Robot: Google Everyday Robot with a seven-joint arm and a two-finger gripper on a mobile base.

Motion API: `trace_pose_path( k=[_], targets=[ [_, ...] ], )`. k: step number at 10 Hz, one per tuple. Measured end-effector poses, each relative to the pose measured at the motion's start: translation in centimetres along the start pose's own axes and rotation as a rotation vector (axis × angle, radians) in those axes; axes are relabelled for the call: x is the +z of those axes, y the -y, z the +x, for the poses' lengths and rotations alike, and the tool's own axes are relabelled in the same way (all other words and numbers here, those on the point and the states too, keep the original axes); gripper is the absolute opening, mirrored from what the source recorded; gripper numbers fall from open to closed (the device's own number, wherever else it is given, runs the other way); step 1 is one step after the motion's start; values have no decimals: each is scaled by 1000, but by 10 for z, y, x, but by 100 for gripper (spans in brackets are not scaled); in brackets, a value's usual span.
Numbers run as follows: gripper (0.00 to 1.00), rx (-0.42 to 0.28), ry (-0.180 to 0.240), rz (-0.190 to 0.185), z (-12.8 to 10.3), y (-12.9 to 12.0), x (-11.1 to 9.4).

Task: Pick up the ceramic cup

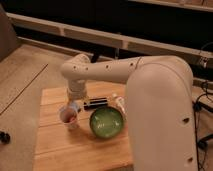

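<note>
The ceramic cup [69,116] is a small pale mug with a pinkish-red inside. It stands on the wooden table [55,145], left of the green bowl [106,122]. My gripper [75,103] hangs from the white arm right above the cup's far right rim, and does not touch it yet. The arm's wrist hides the gripper's upper part.
A dark flat object [96,103] lies behind the bowl. A small white bottle [120,103] lies at the bowl's far right, next to my arm's big white link [160,115]. The table's left edge borders the floor [20,85]. Dark shelving runs along the back.
</note>
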State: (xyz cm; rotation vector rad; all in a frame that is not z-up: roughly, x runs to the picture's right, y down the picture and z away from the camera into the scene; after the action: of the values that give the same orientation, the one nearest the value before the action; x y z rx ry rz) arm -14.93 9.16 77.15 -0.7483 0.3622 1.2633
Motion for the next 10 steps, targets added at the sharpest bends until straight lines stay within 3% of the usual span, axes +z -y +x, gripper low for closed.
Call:
trace_pose_path(
  k=[7, 10],
  targets=[
    [62, 32, -45, -53, -4, 1, 30],
    [33, 14, -75, -64, -1, -7, 42]
  ],
)
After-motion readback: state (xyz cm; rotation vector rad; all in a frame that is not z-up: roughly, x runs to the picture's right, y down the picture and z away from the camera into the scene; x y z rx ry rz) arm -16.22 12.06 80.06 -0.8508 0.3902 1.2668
